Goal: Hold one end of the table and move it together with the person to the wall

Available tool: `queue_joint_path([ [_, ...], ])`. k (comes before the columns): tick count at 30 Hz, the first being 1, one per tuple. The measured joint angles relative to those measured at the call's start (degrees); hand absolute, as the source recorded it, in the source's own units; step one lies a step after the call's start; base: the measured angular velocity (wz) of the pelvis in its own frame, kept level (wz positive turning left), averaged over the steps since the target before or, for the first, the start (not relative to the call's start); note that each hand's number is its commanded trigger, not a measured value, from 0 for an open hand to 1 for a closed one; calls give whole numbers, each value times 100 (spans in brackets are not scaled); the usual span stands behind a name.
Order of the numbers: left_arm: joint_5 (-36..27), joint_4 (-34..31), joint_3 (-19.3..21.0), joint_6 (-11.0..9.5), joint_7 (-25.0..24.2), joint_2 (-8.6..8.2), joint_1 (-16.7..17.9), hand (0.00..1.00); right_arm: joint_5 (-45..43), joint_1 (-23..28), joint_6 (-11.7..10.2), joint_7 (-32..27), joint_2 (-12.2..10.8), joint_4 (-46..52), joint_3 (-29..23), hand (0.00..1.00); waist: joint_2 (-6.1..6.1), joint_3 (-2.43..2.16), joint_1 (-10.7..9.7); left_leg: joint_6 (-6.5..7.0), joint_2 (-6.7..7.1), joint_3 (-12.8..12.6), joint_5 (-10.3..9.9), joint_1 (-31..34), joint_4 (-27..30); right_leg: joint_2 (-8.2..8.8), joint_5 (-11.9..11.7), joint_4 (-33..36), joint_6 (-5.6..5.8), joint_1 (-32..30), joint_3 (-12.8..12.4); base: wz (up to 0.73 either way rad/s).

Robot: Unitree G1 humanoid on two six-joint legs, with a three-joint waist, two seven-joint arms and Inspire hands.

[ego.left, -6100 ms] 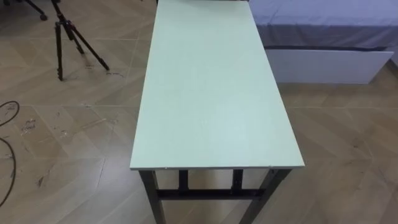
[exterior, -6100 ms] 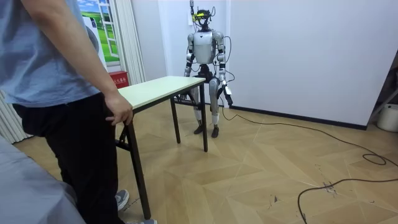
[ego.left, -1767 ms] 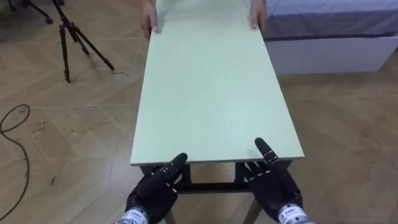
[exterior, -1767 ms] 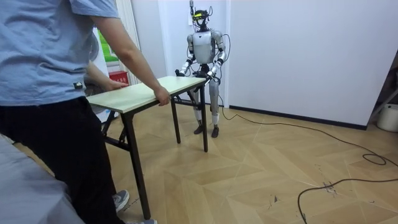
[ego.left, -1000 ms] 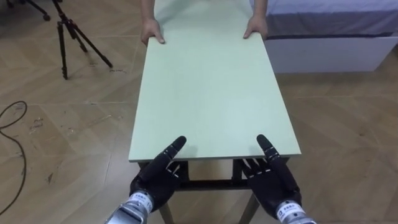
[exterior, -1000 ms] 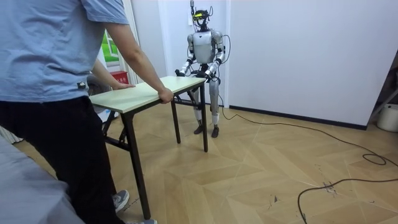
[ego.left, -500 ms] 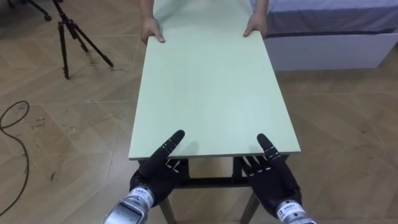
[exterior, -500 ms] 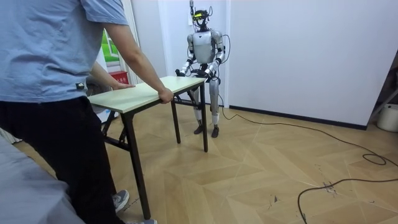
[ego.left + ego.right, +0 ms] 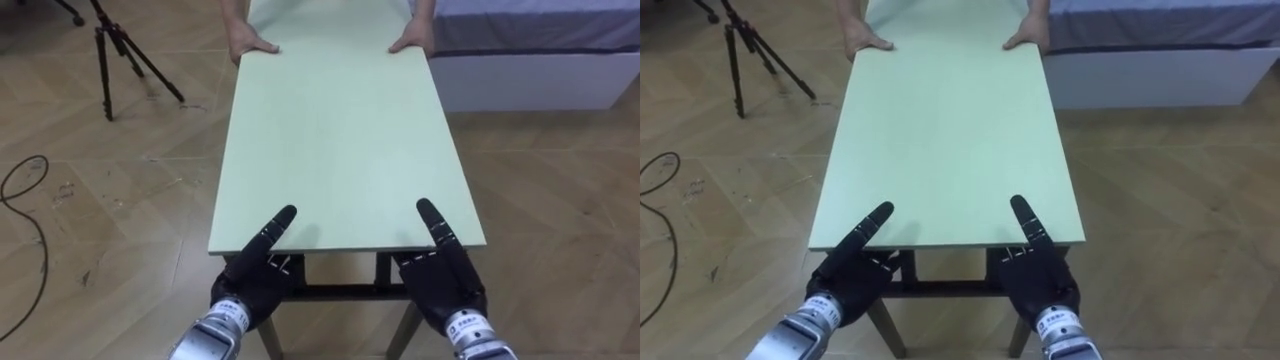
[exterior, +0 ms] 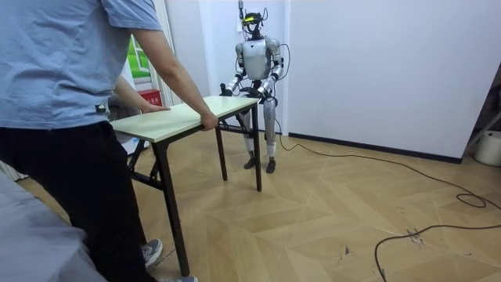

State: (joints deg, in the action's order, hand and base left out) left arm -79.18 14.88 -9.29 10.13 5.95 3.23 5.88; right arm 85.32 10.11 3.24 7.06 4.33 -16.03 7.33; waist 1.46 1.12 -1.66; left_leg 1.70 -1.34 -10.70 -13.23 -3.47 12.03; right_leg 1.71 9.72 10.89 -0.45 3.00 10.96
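Newly arrived: our black left hand [image 9: 255,282] and right hand [image 9: 441,286] at the pale green rectangular tabletop's [image 9: 340,140] lower edge, a person's hands [image 9: 252,45] gripping its upper end.

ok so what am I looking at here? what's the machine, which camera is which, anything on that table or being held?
It is a two-legged humanoid with two arms, each ending in a fingered robot hand. Two pictures come from the stereo camera on its head, looking down; the third is from a camera standing in the room. The robot stands at one short end of a pale green table; its top is bare. The left robot hand and right robot hand grip that end, thumb on top, fingers under the edge. A person holds the far end with both hands. Beside the table are a tripod and a bed.
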Motion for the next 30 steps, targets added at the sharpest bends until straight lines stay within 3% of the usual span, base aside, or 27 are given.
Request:
queue_joint_path([
  [1, 0, 0, 0, -11, 0, -17, 0, 10, 17, 0, -9, 0, -3, 0, 0, 0, -5, 2, 0, 0, 0, 0, 0, 1, 0, 1, 0, -1, 0, 1, -1, 0],
  [2, 0, 0, 2, -14, 0, -21, 0, 44, 17, 0, -11, 0, -4, 0, 0, 0, -10, 5, 1, 0, 0, 0, 0, 0, 0, 1, 0, 0, 0, 3, -2, 0],
  [3, 0, 0, 1, -18, 0, -24, 1, 80, 17, 0, -10, 0, -6, 0, -1, 40, -15, 8, -14, 0, 0, 0, 0, 0, 1, 2, 0, 0, 0, 4, -3, 0],
  [4, 4, 2, 0, -27, 0, -40, 3, 100, 11, 0, -11, 0, -6, 0, -2, 100, -17, 9, -7, 1, 2, -8, 1, -5, -3, 3, 0, 0, 0, 2, -10, 0],
  [10, 5, 3, 0, -44, 0, -60, 12, 100, 10, 0, -8, 0, -11, 0, -1, 100, -17, 9, 10, 2, 3, -27, 8, -22, -24, 0, 0, 0, 0, -3, -53, -1],
  [17, 15, 197, -15, -44, -53, -133, 14, 100, 19, -39, -12, -574, -13, -190, 5, 100, -21, 11, 138, 0, 0, -20, 10, -16, -51, -5, 1, -15, 1, -12, -39, 0],
  [21, 15, 215, -26, -39, -54, -182, 20, 100, -36, -41, -97, -624, -25, -188, 31, 100, -96, 25, 129, 0, -4, -12, 10, -19, -77, -6, 1, -19, 1, -11, 9, 0],
  [30, 220, 229, -12, -60, -54, -193, 19, 100, -146, -48, -193, -694, -120, -186, 31, 100, -95, 23, 129, 0, 4, -10, 10, -17, -77, 5, 1, -29, 1, -13, 16, 0],
])
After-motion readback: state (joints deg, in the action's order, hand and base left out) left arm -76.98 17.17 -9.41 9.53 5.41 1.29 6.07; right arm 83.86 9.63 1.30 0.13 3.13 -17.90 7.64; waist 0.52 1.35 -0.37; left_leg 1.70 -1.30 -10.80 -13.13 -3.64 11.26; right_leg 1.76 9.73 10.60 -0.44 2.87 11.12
